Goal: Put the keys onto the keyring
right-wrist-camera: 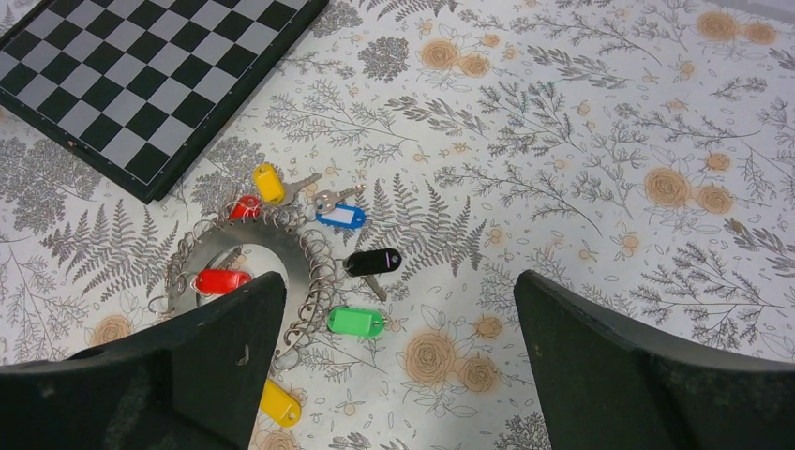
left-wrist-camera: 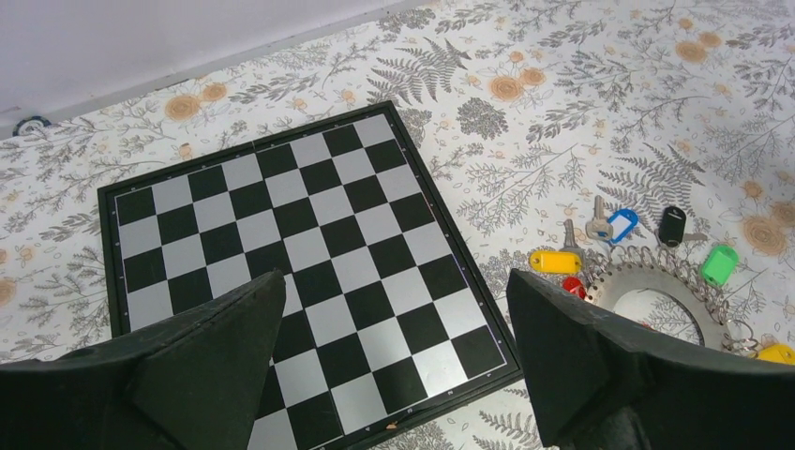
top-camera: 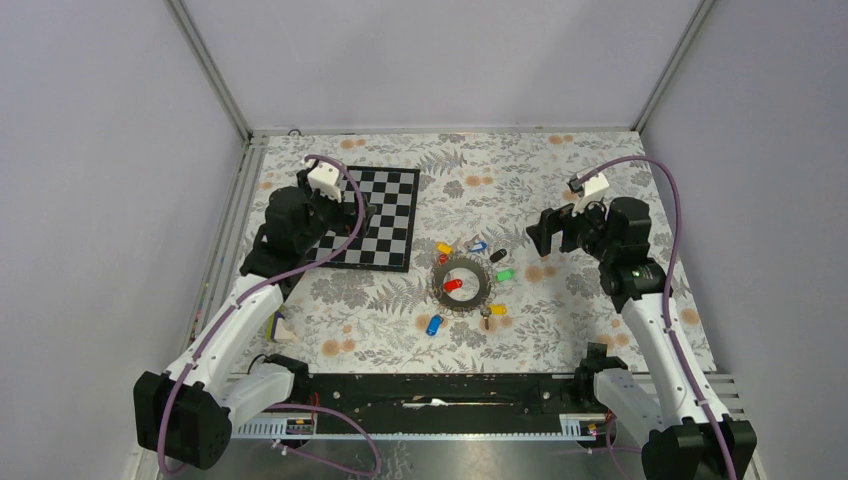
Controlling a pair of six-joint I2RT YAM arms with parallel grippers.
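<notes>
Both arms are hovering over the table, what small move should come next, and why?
Probably lower the right gripper toward the green key: the jaws stand open and empty, and that key lies just outside the keyring on this arm's side.

You are looking at the keyring lying near the middle of the table. The keys are sitting around its rim, with one lying inside it. The chessboard is lying behind it, to the left.
</notes>
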